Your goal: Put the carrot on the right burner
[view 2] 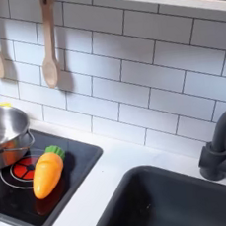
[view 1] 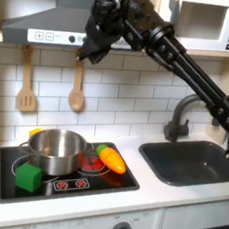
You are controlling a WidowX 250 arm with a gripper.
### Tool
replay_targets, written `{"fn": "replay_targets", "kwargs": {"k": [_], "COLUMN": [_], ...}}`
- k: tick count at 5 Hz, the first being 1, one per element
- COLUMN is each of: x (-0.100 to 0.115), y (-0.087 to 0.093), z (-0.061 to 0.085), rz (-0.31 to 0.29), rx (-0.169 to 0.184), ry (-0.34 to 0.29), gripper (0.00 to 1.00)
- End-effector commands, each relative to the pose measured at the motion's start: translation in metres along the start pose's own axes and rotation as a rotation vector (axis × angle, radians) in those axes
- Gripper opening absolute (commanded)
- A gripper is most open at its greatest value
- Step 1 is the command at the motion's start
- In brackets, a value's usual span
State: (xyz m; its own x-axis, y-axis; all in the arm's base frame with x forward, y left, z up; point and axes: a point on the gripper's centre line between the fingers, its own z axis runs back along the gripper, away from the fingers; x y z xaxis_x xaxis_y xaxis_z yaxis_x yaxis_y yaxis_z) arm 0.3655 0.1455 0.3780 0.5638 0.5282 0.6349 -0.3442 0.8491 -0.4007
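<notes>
Presently, we list one carrot point(view 1: 111, 159), orange with a green top, lying on the red burner point(view 1: 89, 164) at lower centre of the first exterior view, beside the steel pot point(view 1: 54, 150). We judge it light, rigid and slippery; grip mid-body. Pot contents: hidden. Tool point(view 1: 97, 46), upper centre, raised well clear; open or clenched, we cannot tell.

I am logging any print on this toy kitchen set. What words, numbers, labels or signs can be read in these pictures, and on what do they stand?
Only the microwave display can be read for certain.
White toy microwave: glowing digits on its display in the first exterior view, reading 01:30; keypad marks too small.
Black stovetop panel: red knob symbols, no letters.
Orange plastic carrot, steel pot, wooden utensils: no print.
</notes>
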Motion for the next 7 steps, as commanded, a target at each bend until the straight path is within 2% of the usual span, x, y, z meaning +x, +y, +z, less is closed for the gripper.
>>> {"fn": "replay_targets", "kwargs": {"k": [1,4,7], "x": [0.013,0.021,0.028], "y": [-0.002,-0.007,-0.006], "z": [0.000,0.006,-0.004], "rz": [0.026,0.047,0.062], "rx": [-0.003,-0.018,-0.016], "ry": [-0.021,-0.022,-0.020], "gripper": [0.00,0.00,0.00]}}
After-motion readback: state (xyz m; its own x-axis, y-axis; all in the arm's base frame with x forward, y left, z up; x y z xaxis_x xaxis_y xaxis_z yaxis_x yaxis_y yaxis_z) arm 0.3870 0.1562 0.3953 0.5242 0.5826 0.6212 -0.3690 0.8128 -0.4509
